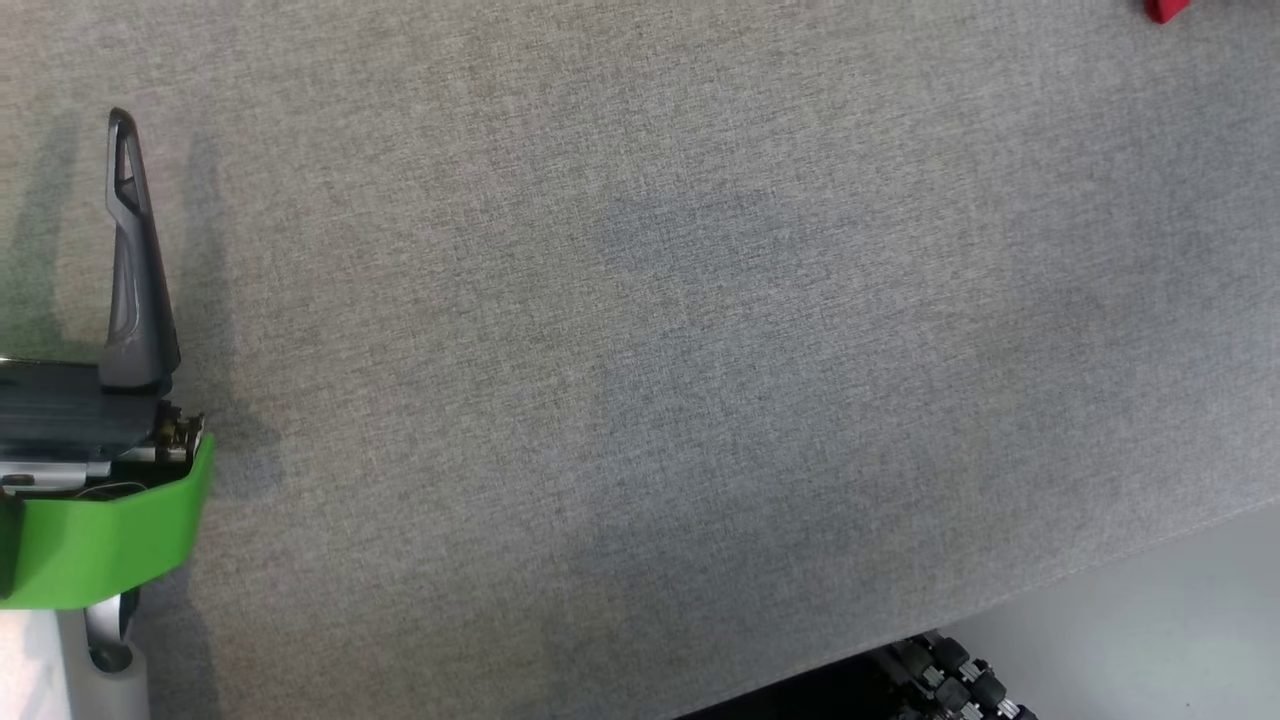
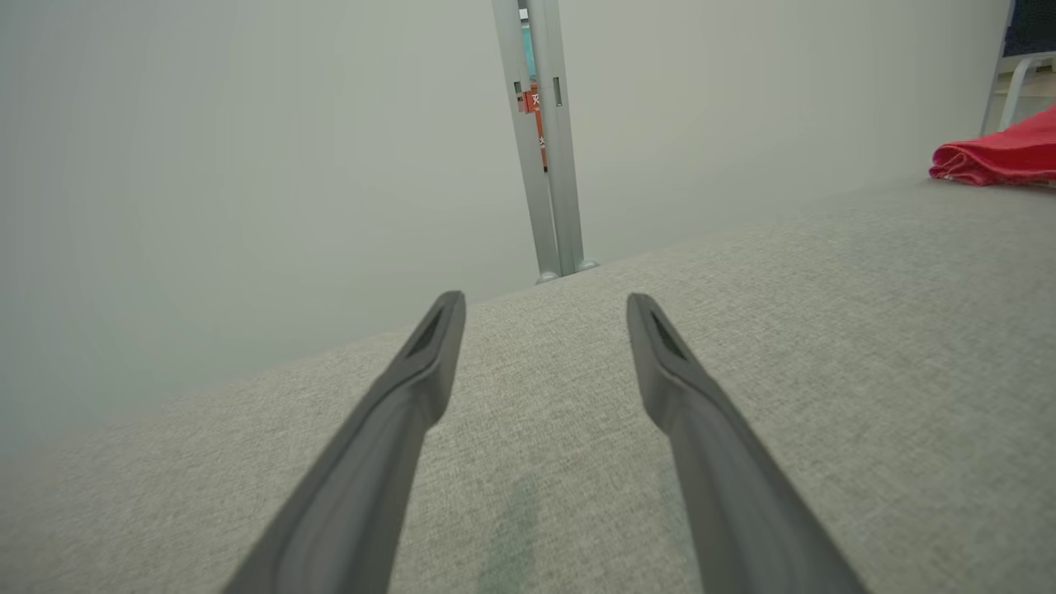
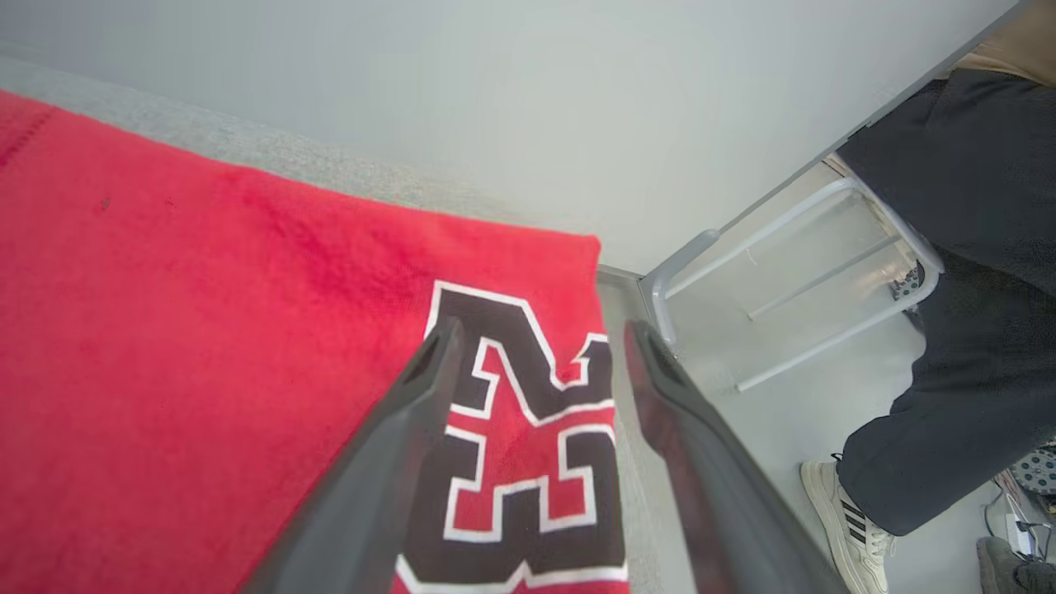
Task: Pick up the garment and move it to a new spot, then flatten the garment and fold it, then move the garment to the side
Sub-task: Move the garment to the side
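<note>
Beneath the right gripper (image 3: 542, 328), a red garment (image 3: 206, 330) lies folded flat on a grey fabric tabletop (image 3: 247, 148). The gripper's two dark fingers stand wide apart above the cloth with nothing pinched between them. Between and under them is a bold black print (image 3: 511, 429) with a white outline. The garment reaches to the table's corner. Past that corner are a pale metal frame (image 3: 792, 272), a pale floor, and a person's leg in dark trousers (image 3: 949, 330) with a white striped shoe (image 3: 846, 516).

Seen from the head camera, the grey tabletop spreads across nearly the whole picture. A small scrap of the red garment shows at the top right corner. One long dark finger of the left gripper (image 2: 544, 307) points up the picture at the far left, above a bright green band (image 1: 100, 545) on the wrist. Pale floor and a dark, knobbly piece of machinery (image 1: 950, 675) show at the lower right.

Along the left gripper's own fingers, both are spread wide and hold nothing, hovering low over bare grey fabric. The red garment sits well apart from them, at the far right edge of that view. Behind the table stand a plain pale wall (image 2: 206, 165) and an upright metal post (image 2: 544, 148).
</note>
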### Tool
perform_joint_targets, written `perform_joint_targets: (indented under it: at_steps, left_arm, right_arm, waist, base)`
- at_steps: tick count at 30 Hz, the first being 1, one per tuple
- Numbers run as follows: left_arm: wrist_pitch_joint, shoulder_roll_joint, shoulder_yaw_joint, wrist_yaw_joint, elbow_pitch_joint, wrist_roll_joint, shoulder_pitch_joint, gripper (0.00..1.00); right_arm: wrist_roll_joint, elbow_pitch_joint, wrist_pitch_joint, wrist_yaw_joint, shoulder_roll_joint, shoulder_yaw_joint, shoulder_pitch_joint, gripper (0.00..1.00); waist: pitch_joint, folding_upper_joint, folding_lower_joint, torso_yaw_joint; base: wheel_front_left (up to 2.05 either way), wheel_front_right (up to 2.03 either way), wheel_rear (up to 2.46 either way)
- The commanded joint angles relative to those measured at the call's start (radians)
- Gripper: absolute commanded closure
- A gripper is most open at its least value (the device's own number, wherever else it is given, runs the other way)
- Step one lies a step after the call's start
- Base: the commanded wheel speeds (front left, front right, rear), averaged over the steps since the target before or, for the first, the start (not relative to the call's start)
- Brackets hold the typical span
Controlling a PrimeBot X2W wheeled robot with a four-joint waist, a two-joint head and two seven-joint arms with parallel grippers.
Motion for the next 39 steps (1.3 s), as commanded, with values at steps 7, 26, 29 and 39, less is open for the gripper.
perform_joint_targets:
  at_steps: [7,26,29,39]
  left_arm:
    - [0.0,-0.023,0.018,0.025,0.049,-0.028,0.038,0.0]
    - [0.0,-0.144,0.102,0.034,0.207,-0.071,0.269,0.0]
    - [0.0,-0.162,0.119,0.031,0.239,-0.075,0.302,0.0]
    - [0.0,-0.188,0.115,0.016,0.328,-0.069,0.354,0.0]
  right_arm:
    - [-0.067,-0.138,-0.006,-0.002,0.012,-0.13,0.095,0.0]
    - [-0.08,-0.743,-0.006,-0.002,0.32,-0.243,0.732,0.0]
    - [-0.067,-0.778,-0.006,-0.002,0.348,-0.207,0.824,0.0]
    - [-0.084,-0.87,-0.006,-0.002,0.402,-0.226,1.063,0.0]
  waist:
    - [-0.108,0.0,-0.0001,0.019]
    - [-0.494,0.0,-0.0001,0.112]
    - [-0.546,0.0,-0.0001,0.122]
    - [-0.639,0.0,-0.0001,0.169]
  base:
    - [0.0,0.0,0.0]
    - [0.0,0.0,0.0]
    - [0.0,0.0,0.0]
    - [0.0,0.0,0.0]
